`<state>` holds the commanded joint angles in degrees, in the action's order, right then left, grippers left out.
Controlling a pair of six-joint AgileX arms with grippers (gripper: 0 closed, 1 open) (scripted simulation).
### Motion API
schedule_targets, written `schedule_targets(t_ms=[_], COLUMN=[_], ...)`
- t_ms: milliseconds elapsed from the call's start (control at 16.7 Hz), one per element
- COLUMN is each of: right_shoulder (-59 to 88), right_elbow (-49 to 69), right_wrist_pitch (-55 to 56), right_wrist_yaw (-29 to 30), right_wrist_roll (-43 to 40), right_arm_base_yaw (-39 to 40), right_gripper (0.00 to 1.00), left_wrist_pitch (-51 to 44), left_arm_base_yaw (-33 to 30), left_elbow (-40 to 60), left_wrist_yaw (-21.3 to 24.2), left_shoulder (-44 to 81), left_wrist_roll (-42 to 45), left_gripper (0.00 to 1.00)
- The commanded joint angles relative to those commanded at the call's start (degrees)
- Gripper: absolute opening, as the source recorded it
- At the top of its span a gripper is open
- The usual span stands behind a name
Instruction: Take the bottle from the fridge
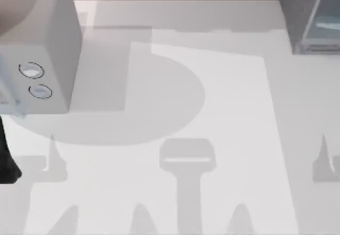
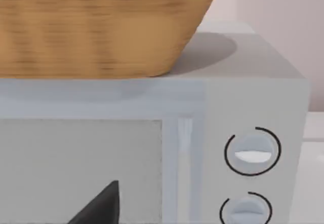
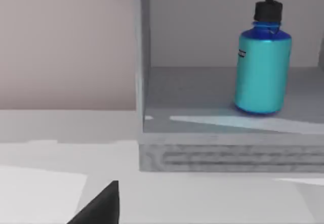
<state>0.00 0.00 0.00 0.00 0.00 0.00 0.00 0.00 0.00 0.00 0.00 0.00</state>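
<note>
Right gripper: one dark fingertip [image 3: 98,206] visible at the edge of the right wrist view, above the white table [image 3: 202,198], short of the fridge [image 3: 228,153]; how far it is open, cannot tell. Nothing seen in its grasp. Fridge interior exposed; bottle [image 3: 262,67] stands upright on the fridge floor, dark cap on top, apart from the side wall. Top view: fridge at the table's far right corner.

Left gripper fingertip [image 2: 101,206] faces a light grey box [image 2: 253,97] with two dials [image 2: 252,151]; opening, cannot tell. A wicker basket [image 2: 101,27] sits on that box.
</note>
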Motion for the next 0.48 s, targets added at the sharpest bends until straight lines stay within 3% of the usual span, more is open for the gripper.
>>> schedule_targets(t_ms=[240,480], right_shoulder=[1.79,12.71], right_elbow=[0.22,1.65], right_wrist_pitch=[1.8,12.68], right_wrist_yaw=[-0.69,-4.3], right_wrist_roll=[-0.04,-0.2], right_arm_base_yaw=[-0.69,-4.53], right_gripper=[1.0,1.0], left_wrist_pitch=[0.0,0.0], left_arm_base_yaw=[0.0,0.0], left_elbow=[0.0,0.0], left_wrist_yaw=[0.0,0.0], left_shoulder=[0.0,0.0], left_wrist_roll=[0.0,0.0], left_gripper=[1.0,1.0])
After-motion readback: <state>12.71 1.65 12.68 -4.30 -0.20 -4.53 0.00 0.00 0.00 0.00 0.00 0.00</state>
